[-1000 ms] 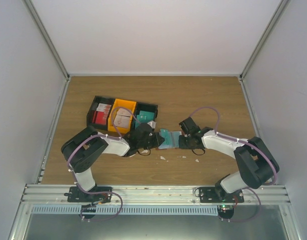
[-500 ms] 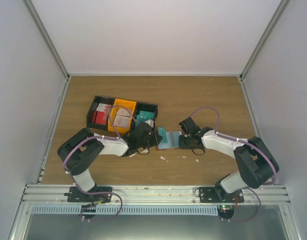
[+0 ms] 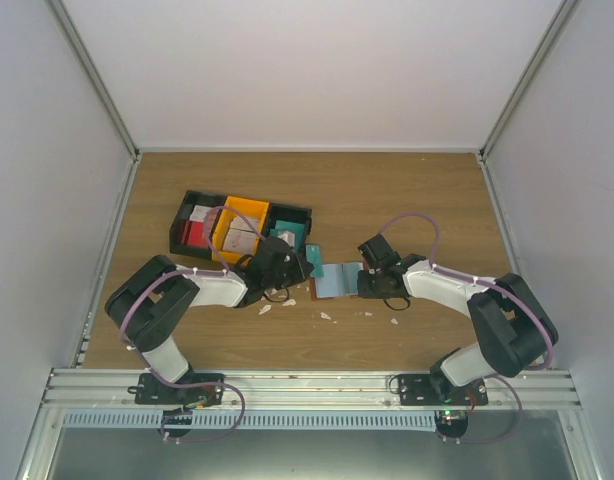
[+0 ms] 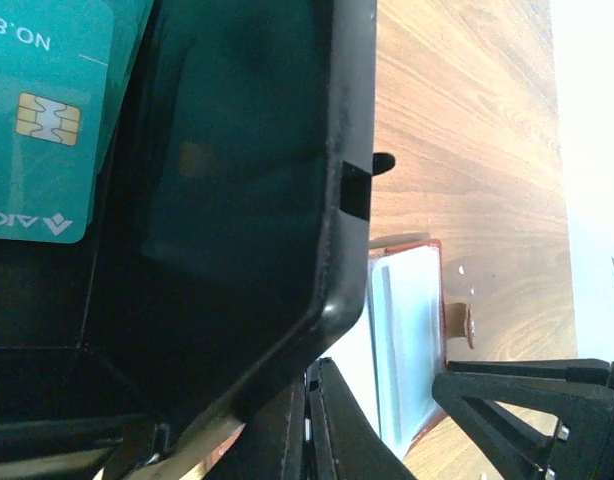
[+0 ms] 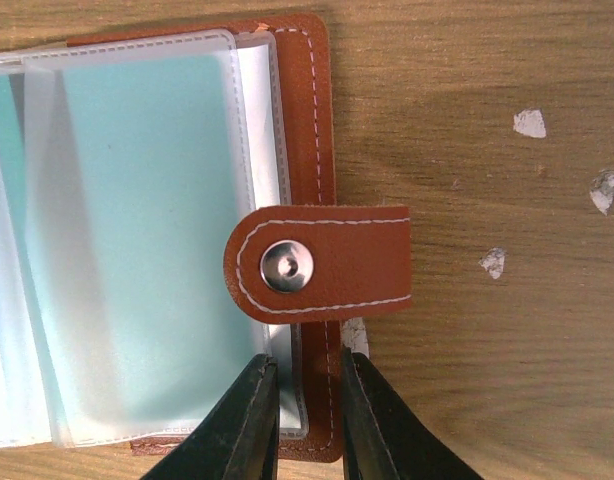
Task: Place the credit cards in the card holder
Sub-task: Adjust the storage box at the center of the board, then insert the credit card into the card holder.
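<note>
The card holder (image 3: 337,280) lies open on the table, brown leather with frosted sleeves (image 5: 137,250) and a snap tab (image 5: 322,262). My right gripper (image 5: 307,365) is partly open around its right leather edge, also seen from above (image 3: 362,283). My left gripper (image 4: 312,420) is shut, with a teal card held at the fingertips. It sits at the corner of the black bin (image 4: 337,250), just left of the holder (image 4: 407,340). A teal credit card (image 4: 47,120) lies in that bin. The held card (image 3: 314,258) shows at the holder's left edge.
Three joined bins stand at the back left: black with red and white cards (image 3: 192,228), orange (image 3: 242,225), black with teal cards (image 3: 287,232). White scraps (image 3: 265,309) (image 5: 530,122) dot the wood near the holder. White walls enclose the table.
My left gripper has drawn back to the left, away from the card holder and toward the bins, which shifted slightly left. The right arm has not moved.
</note>
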`<state>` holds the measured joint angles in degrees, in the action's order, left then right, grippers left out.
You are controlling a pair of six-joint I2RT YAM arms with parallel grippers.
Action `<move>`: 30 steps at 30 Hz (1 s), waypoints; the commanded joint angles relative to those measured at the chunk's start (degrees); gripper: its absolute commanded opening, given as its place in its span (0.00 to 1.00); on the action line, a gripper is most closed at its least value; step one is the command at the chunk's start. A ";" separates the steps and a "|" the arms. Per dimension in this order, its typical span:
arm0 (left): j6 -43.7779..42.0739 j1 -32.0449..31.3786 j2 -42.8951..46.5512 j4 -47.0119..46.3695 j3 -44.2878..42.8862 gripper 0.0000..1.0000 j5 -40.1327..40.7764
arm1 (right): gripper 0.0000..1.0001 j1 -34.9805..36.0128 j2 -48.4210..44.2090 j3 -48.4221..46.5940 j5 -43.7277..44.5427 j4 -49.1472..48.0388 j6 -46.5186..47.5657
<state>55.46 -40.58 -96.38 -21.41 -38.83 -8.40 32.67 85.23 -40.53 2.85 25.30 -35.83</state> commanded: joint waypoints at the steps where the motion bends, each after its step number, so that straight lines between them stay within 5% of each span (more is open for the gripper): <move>1: -1.57 2.65 2.81 0.58 1.79 0.00 2.76 | 0.19 0.21 3.05 2.22 -2.57 1.61 0.48; 9: -2.98 4.23 5.69 -0.71 3.10 0.00 1.58 | 0.19 0.18 2.88 2.30 -2.67 1.12 0.59; 30: 8.19 -7.23 -2.41 -11.50 2.74 0.00 -3.22 | 0.16 -0.39 1.17 3.77 -2.62 0.91 0.33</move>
<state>60.49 -46.35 -96.88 -27.86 -35.75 -12.71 32.34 84.64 -39.59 2.44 23.88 -35.81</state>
